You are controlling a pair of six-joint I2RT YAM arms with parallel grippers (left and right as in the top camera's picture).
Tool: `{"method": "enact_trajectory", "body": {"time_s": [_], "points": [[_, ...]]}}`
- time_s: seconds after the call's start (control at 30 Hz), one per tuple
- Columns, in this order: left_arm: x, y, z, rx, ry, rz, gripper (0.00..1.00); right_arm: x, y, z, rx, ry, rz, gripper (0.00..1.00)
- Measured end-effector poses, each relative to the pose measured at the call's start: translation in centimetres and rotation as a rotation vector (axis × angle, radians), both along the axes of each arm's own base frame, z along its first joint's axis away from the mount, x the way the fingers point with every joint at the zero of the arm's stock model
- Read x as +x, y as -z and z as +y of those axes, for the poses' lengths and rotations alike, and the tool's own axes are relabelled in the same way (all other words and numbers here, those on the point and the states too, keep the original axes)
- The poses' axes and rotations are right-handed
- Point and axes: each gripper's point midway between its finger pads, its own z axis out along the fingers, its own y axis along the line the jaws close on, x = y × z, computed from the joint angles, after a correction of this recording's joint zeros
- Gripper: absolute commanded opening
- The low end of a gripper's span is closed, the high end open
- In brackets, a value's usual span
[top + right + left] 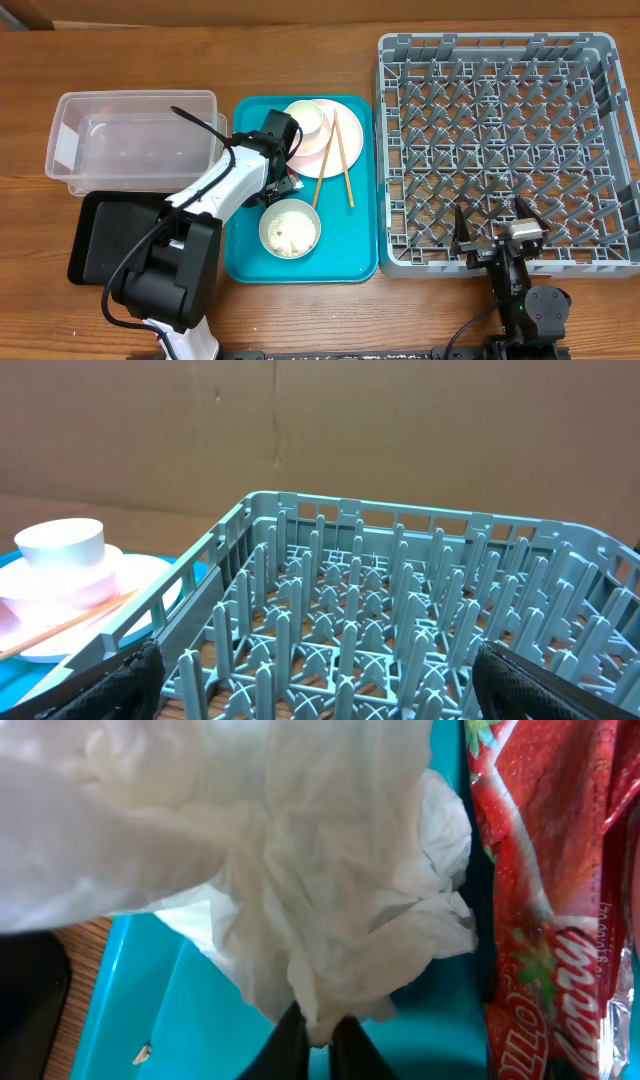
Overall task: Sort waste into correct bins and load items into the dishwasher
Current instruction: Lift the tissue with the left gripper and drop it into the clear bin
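Tissue [300, 890] pinched: L wrist only.

tub [135, 150] left of serving tray [350, 250] | rack [495, 43] right of it | flat tray [105, 240] before tub

bright, even light from above, with soft short shadows on the table [300, 320]. the left wrist view is close and blurred (the tissue [300, 870] nearly washed out); the rack [380, 610] looks sharp.

White tissue [300, 870], red wrapper [560, 900] (strawberry print), teal tray [430, 1040].
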Motion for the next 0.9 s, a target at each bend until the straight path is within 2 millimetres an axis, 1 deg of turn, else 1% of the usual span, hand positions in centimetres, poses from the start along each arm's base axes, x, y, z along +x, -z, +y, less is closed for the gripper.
{"method": "enact_trajectory", "body": {"time_s": [0.23,0.33,0.4,0.5,0.6,0.77,0.9], "points": [[0.0,0.0,0.0,0.001,0.001,0.002,0.04,0.0,0.0,0.0,-0.001,0.000,0.000,1.00],[-0.8,-0.1,0.3,0.014,0.004,0.038,0.04,0.0,0.0,0.0,0.000,0.000,0.000,1.00],[-1.2,-0.7,0.4,0.025,0.008,0.067,0.04,0.0,0.0,0.0,0.000,0.000,-0.001,1.00],[-0.3,-2.5,0.1,0.025,0.026,0.063,0.04,0.0,0.0,0.0,0.000,0.000,0.000,1.00],[1.3,-5.1,-0.5,0.015,0.045,0.028,0.04,0.0,0.0,0.0,0.000,0.000,-0.001,1.00],[3.4,-10.2,-1.1,-0.006,0.077,-0.051,0.04,0.0,0.0,0.0,0.000,0.000,0.000,1.00],[5.0,-14.3,-0.9,-0.020,0.084,-0.132,0.04,0.0,0.0,0.0,0.000,0.000,-0.001,1.00]]}}
